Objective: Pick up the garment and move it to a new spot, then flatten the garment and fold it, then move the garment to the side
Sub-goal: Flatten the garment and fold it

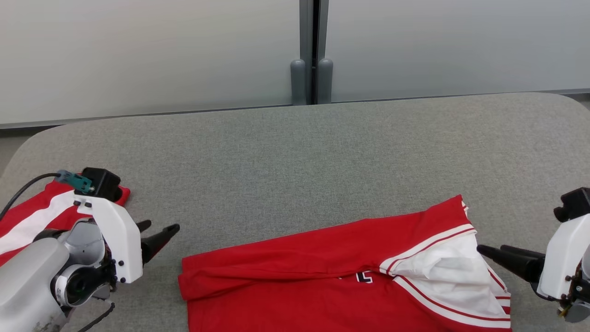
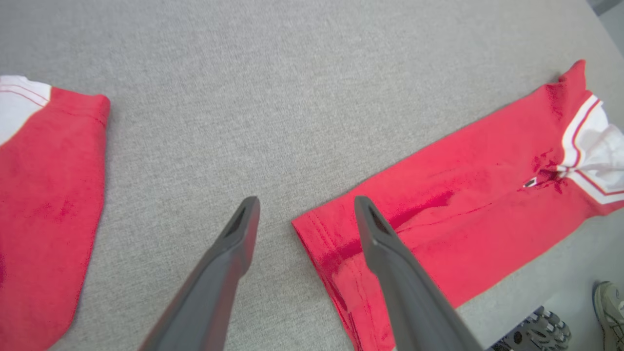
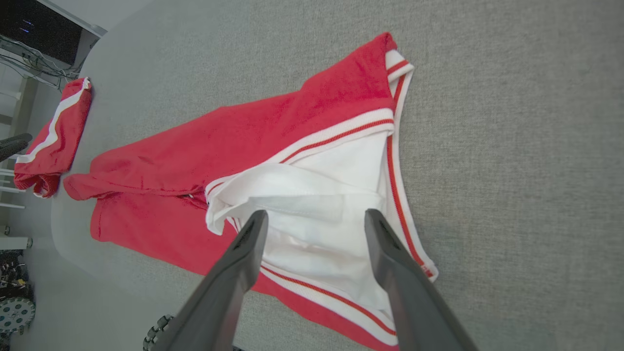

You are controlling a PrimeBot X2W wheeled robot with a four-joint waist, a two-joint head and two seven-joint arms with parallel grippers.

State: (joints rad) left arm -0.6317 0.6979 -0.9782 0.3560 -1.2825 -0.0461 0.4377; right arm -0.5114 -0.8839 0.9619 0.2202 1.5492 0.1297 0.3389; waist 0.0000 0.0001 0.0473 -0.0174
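Observation:
A red garment with white, red-striped trim lies folded lengthwise along the grey table's near edge. It runs diagonally through the left wrist view as the garment, and in the right wrist view the garment shows its white lining turned up. My left gripper hovers open just left of its hem corner, fingers straddling that corner from above. My right gripper is open at the white collar end, fingers over the lining, nothing held.
A second red and white cloth lies folded at the table's left edge, behind my left arm, also seen as the cloth. The grey fabric table stretches bare to the far wall panels. A shoe shows below the table edge.

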